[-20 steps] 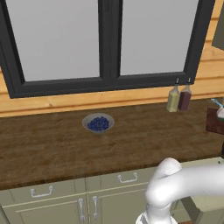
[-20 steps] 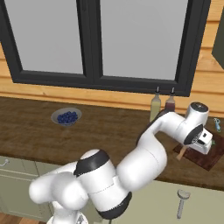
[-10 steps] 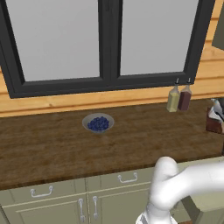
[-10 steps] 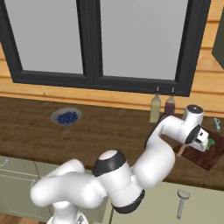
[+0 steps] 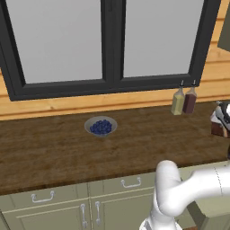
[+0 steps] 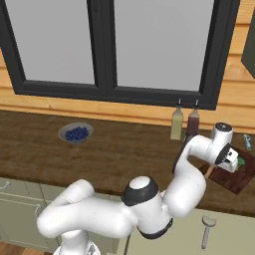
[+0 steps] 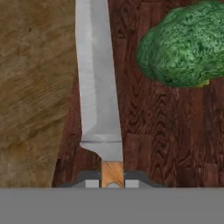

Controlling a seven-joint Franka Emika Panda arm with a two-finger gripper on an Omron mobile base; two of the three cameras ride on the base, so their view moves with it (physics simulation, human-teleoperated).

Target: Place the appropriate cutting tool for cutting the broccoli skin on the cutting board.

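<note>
My gripper (image 7: 112,181) is shut on the wooden handle (image 7: 112,172) of a knife. Its grey blade (image 7: 98,87) points away from the hand over the left strip of the dark reddish cutting board (image 7: 166,131). The green broccoli (image 7: 183,43) lies on the board to the blade's right, apart from it. Whether the blade touches the board I cannot tell. In the right base view the gripper (image 6: 230,160) hangs over the cutting board (image 6: 235,180), with the broccoli (image 6: 241,162) just behind it. In the left base view the gripper (image 5: 222,113) shows at the right edge.
A bowl of blue berries (image 6: 75,133) sits far left on the brown countertop (image 7: 30,87). Two bottles (image 6: 177,124) (image 6: 192,122) stand by the wall behind the arm. A small blue-handled tool (image 6: 247,142) lies behind the board. Cabinet fronts (image 5: 67,204) run below.
The hand with the knife has sunk slightly toward the board. The arm's lower links have swung to the right. The bowl and bottles have not moved.
</note>
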